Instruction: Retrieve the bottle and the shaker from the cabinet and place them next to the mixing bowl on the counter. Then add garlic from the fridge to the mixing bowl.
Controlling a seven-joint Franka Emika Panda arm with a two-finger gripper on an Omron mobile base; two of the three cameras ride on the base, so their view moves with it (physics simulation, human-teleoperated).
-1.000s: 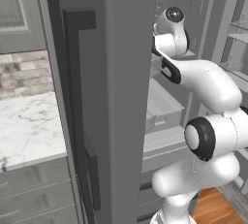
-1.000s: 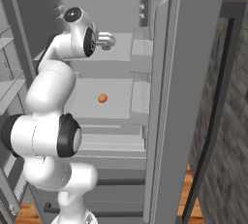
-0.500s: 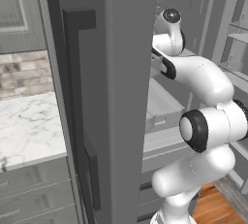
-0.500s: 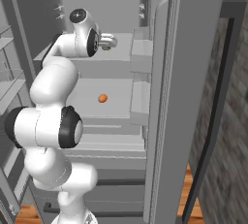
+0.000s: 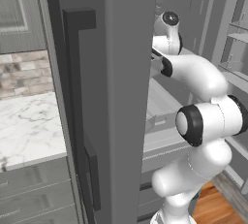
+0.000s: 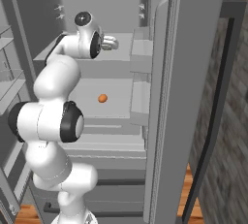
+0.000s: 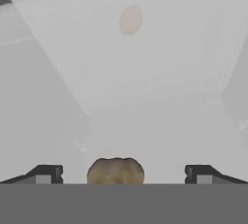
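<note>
We're on the garlic step now, reaching into the open fridge (image 6: pixel 145 5). The arm goes in over the upper shelf (image 6: pixel 116 63), and the gripper (image 6: pixel 112 43) sits above it, near the shelf's right edge by the door bins.

In the hand view the two fingertips (image 7: pixel 44 173) stand wide apart, spread as far as they go, with nothing between the pads yet. Right between them, low in that view, is a tan lumpy thing, which we take to be the garlic (image 7: pixel 116 171). It lies on the pale shelf floor (image 7: pixel 160 136), centered between the tips, so the line-up looks good to us. Whether the tips already reach down around it or still sit above it, we can't tell from here.

There's also a small orange thing (image 6: pixel 102 98) on the shelf below, near its middle, and a faint oval (image 7: pixel 130 19) shows through the shelf in the hand view, probably the same item. Not our target, we think.

Next move, in our judgement: ease the hand down until the tips flank the garlic, close on it, then lift straight up and back out without clipping the door (image 5: pixel 111 97) or the bins. The bowl, bottle and shaker aren't visible here, so we can't say how that part stands.
</note>
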